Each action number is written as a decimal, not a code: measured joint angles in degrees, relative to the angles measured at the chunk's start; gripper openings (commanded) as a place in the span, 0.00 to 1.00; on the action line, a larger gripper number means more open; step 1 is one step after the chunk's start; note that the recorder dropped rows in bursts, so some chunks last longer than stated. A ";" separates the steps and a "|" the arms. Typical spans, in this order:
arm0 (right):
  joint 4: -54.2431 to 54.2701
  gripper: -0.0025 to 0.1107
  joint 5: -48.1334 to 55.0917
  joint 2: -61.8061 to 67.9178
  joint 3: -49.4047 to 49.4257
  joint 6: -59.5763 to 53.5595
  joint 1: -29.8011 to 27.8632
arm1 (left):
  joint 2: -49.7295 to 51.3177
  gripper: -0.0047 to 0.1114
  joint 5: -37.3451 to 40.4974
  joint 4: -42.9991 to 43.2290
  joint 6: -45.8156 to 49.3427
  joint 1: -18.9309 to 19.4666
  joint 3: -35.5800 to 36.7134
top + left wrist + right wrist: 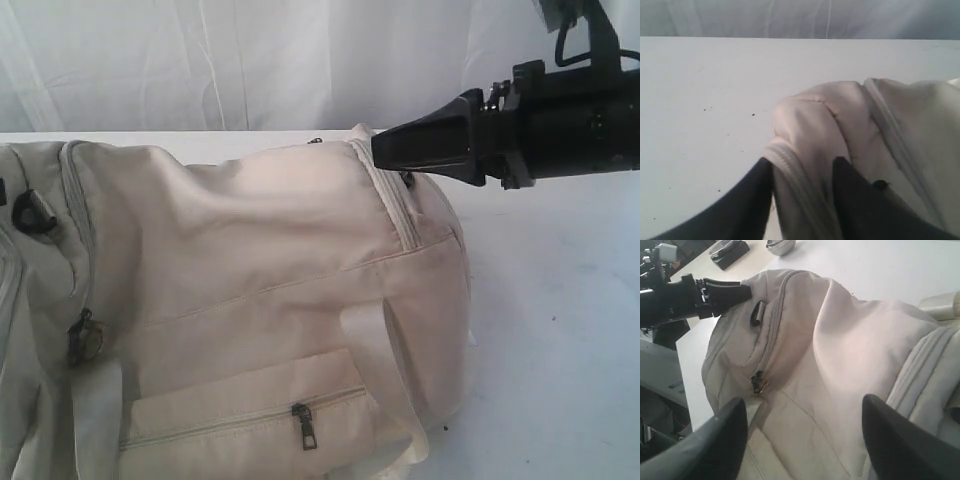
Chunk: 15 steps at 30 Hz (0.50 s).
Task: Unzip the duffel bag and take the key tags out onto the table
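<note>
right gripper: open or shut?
Open. The right gripper has its fingers wide apart, framing the bag without pinching it.

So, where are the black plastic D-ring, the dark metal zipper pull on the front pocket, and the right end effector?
Black plastic D-ring (pixel 38 215): exterior view, its curved bar.
Dark metal zipper pull (pixel 303 427): exterior view, its hanging tab.
Right end effector (pixel 802 410): right wrist view, midway between its open fingertips.

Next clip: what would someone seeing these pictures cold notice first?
A big cream duffel bag fills the left and centre of the exterior view, lying on the white table. The black right gripper, jaws open, is at its top zipper. The left gripper straddles a fold at the bag's other end.
</note>
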 measured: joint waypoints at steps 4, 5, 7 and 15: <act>0.00 0.58 0.51 0.00 -1.00 -2.91 0.00 | -2.46 0.67 3.99 0.00 0.00 0.00 -0.07; 0.00 0.58 0.94 0.00 -1.61 -3.35 0.00 | -3.67 0.67 4.76 0.00 0.00 0.00 -0.07; 0.00 0.58 2.95 -0.26 -2.65 -3.59 0.00 | -6.75 0.67 6.29 0.00 0.00 0.00 -0.07; 0.25 0.58 13.42 -0.42 -3.96 3.80 0.00 | -19.80 0.67 19.80 15.20 -14.18 0.00 -0.48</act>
